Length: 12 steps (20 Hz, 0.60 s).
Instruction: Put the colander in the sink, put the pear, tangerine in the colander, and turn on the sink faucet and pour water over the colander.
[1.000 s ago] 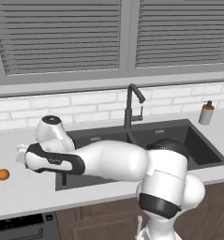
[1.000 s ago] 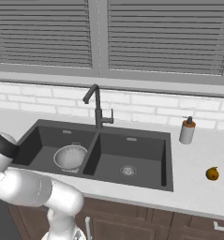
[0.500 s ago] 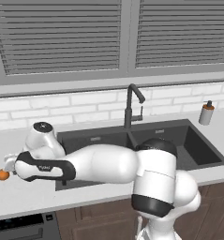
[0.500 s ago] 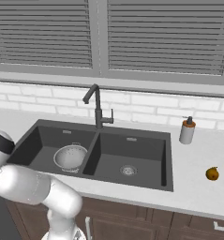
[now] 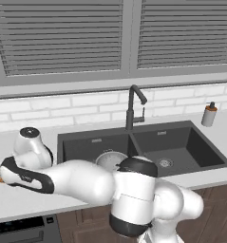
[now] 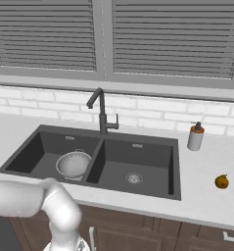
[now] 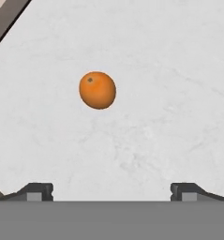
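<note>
Left base view: silvery perforated metal colander [image 5: 110, 159] seated in the left basin of the dark grey matte double sink [image 5: 181, 137], behind the white arm; tall matte black faucet [image 5: 132, 107] at the divider. Right base view: small olive-brown pear [image 6: 222, 182] on the counter well right of the sink. Hand view: small round orange tangerine [image 7: 97, 90] on pale marbled countertop [image 7: 169, 70], probably untouched; two-finger gripper [image 7: 111, 191] spread wide, holding nothing.

- Colander [image 6: 73, 163]: silvery, upright in the sink's [image 6: 138, 153] left basin.
- Tangerine [image 7: 97, 90]: orange, on the pale counter.
- Pear [image 6: 222, 182]: counter, right of sink.
- Faucet [image 6: 102, 111]: black, behind the divider.
</note>
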### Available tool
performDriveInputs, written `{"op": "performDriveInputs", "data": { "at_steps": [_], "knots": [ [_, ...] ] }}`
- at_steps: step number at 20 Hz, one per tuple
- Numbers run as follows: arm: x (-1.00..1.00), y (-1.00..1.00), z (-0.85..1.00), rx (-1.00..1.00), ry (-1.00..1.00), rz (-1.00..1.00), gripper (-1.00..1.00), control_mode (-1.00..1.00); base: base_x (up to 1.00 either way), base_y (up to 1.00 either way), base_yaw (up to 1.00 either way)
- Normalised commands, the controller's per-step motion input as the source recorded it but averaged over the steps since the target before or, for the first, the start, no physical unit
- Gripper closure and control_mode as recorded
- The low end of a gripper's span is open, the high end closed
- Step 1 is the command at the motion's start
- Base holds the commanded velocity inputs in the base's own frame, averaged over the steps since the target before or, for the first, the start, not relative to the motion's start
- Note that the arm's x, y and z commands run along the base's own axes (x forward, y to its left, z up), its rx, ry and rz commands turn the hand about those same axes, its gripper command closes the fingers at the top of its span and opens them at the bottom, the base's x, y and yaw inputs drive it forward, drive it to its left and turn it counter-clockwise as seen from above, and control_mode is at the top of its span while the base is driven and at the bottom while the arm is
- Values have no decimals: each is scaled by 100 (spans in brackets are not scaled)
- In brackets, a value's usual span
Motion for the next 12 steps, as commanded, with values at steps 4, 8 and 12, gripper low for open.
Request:
{"op": "performDriveInputs", "data": {
  "at_steps": [4, 8, 12],
  "knots": [
    [25, 42, -8, -13, 0, 4, -100, -100, 0, 0, 0],
    [14, 33, -6, -4, 0, 10, -100, -100, 0, 0, 0],
    [13, 18, -25, -5, 0, 7, -100, -100, 0, 0, 0]
  ]
}}
